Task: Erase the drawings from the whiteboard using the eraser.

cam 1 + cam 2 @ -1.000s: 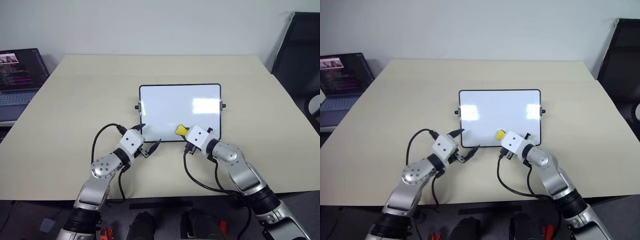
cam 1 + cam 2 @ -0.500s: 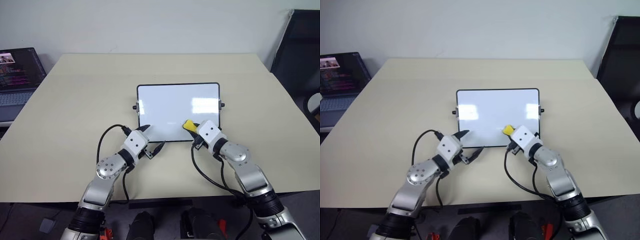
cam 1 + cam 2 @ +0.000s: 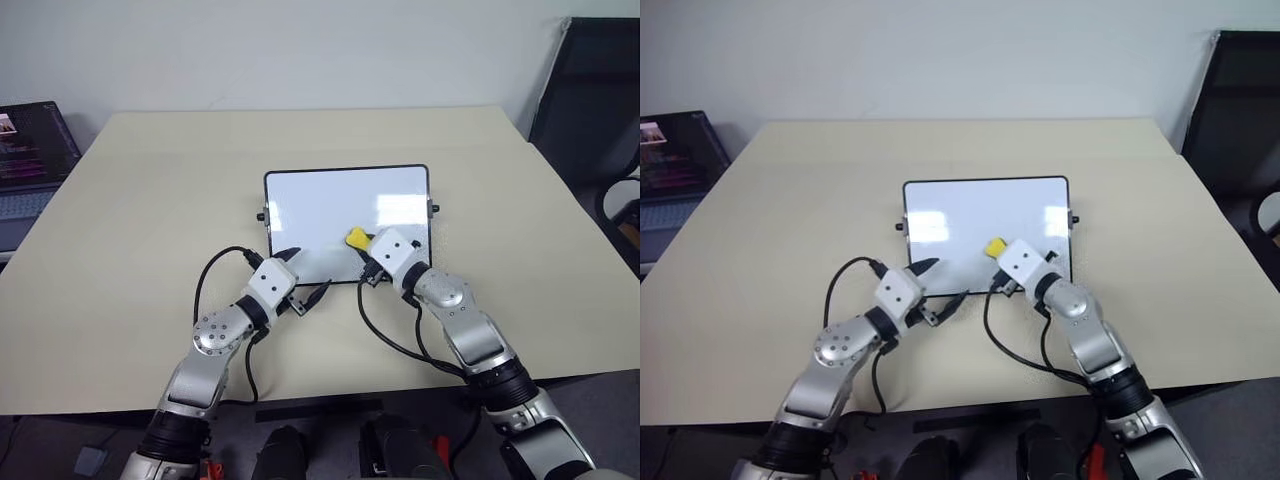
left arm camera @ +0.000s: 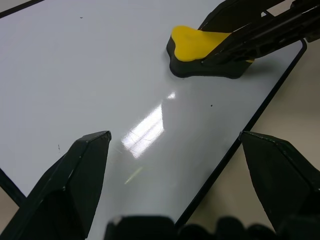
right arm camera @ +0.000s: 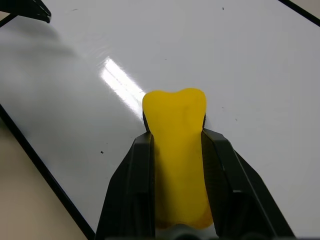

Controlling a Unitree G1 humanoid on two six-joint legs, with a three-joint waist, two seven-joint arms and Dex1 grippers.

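Right wrist view has the eraser [image 5: 176,145] clamped lengthwise between the right gripper's [image 3: 362,250] two black fingers, its yellow tip poking out ahead of them and its black underside flat on the whiteboard [image 3: 330,200]. From the head cameras it sits near the middle of the board, a little toward the near frame edge, with its long axis running up and to the left, away from the robot. No drawings can be made out on the white surface from where I stand; only a few tiny dark specks show close up, and glare patches could be hiding faint marks.

Most of the board's open white area lies to the left of and beyond the eraser, so I judge the next wipe can travel that way; there is less room toward the near frame, but a good stretch of white board is still left to the right.

Left gripper [image 3: 298,277] rests at the board's near left corner, jaws spread wide and holding nothing, one finger over the white surface. A leftward sweep along the near edge would run into it, while the far half stays free. A laptop [image 3: 30,150] stands well apart at the table's left.
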